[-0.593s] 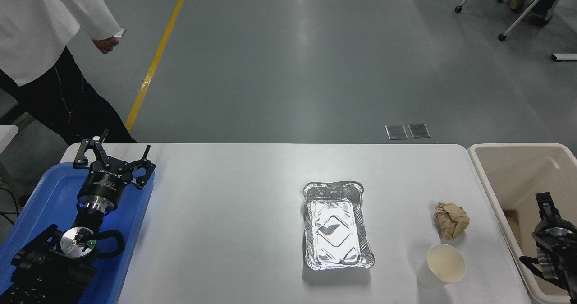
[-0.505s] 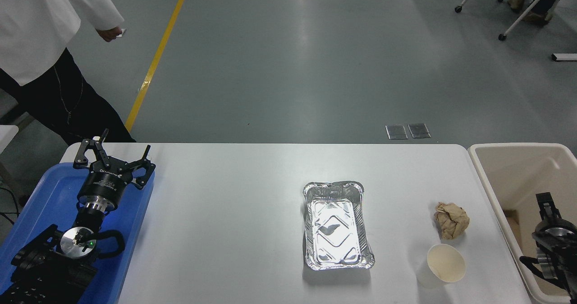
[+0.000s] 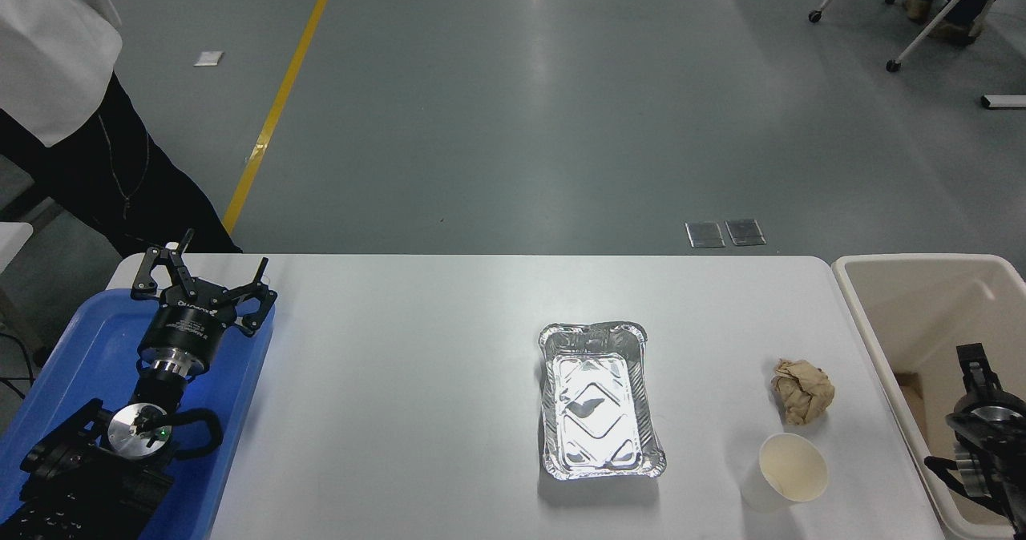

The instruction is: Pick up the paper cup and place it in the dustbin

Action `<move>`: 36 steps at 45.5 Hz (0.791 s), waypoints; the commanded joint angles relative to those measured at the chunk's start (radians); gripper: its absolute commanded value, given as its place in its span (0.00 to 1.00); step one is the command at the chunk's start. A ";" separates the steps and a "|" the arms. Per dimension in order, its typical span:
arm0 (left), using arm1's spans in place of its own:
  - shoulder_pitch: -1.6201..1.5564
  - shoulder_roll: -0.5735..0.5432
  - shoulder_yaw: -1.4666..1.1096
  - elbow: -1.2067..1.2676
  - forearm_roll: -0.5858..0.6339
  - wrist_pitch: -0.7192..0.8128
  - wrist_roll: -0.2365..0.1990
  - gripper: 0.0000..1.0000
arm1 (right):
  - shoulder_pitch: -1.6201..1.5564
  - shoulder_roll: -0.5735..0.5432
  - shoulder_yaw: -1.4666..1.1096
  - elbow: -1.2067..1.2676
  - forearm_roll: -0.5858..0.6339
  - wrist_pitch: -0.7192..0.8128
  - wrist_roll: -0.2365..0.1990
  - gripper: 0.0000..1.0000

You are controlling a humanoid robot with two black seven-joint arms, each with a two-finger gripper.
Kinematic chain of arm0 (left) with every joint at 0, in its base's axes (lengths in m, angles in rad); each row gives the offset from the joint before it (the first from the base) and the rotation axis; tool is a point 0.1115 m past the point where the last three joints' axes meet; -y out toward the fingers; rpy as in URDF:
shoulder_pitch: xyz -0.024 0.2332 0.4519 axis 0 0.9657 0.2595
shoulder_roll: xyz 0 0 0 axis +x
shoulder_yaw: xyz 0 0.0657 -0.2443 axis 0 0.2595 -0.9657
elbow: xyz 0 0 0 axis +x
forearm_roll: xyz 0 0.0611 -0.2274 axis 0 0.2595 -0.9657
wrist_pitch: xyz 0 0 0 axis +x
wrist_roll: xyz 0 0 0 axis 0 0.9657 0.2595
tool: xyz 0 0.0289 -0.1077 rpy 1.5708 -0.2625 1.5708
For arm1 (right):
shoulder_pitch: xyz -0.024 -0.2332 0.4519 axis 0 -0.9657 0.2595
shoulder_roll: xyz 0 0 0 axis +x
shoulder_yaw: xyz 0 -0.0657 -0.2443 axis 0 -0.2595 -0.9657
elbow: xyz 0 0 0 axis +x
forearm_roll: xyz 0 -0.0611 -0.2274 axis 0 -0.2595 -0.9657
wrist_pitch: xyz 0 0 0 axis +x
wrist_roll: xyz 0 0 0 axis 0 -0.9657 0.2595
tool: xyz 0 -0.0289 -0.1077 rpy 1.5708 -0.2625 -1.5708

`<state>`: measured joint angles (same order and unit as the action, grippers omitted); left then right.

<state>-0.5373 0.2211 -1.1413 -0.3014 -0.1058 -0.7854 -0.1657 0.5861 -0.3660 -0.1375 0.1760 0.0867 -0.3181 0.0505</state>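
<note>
Here the paper cup (image 3: pixel 785 470) stands upright on the worktop (image 3: pixel 417 396), at 6 o'clock from the brown paper ball (image 3: pixel 803 391). The right gripper (image 3: pixel 979 412) hangs over the dustbin (image 3: pixel 862 316) at 3 o'clock from the cup, its opening impossible to tell. The left gripper (image 3: pixel 200 280) is parked spread wide and empty over the blue tray (image 3: pixel 72 364).

My small white paper cup (image 3: pixel 785 472) stands upright near the white table's (image 3: pixel 417 412) front edge, just before the crumpled brown paper ball (image 3: pixel 803 391). My right gripper (image 3: pixel 979 412) hangs over the beige plastic dustbin (image 3: pixel 862 316). My left gripper (image 3: pixel 204 280), fingers spread, rests above the blue plastic tray (image 3: pixel 72 348).
</note>
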 commanded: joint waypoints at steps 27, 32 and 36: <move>0.000 0.000 0.000 0.001 0.000 0.000 0.000 0.99 | 0.095 -0.068 -0.002 0.155 0.021 0.016 -0.003 1.00; 0.000 0.000 0.000 0.001 0.000 0.000 0.000 0.99 | 0.185 -0.261 -0.043 0.436 0.022 0.053 -0.003 1.00; -0.001 0.001 0.002 -0.001 0.002 0.000 0.000 0.99 | 0.289 -0.300 -0.161 0.563 0.005 0.057 -0.003 1.00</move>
<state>-0.5368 0.2210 -1.1413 -0.3007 -0.1056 -0.7854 -0.1657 0.7013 -0.4989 -0.1658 0.4070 0.0999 -0.2898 0.0484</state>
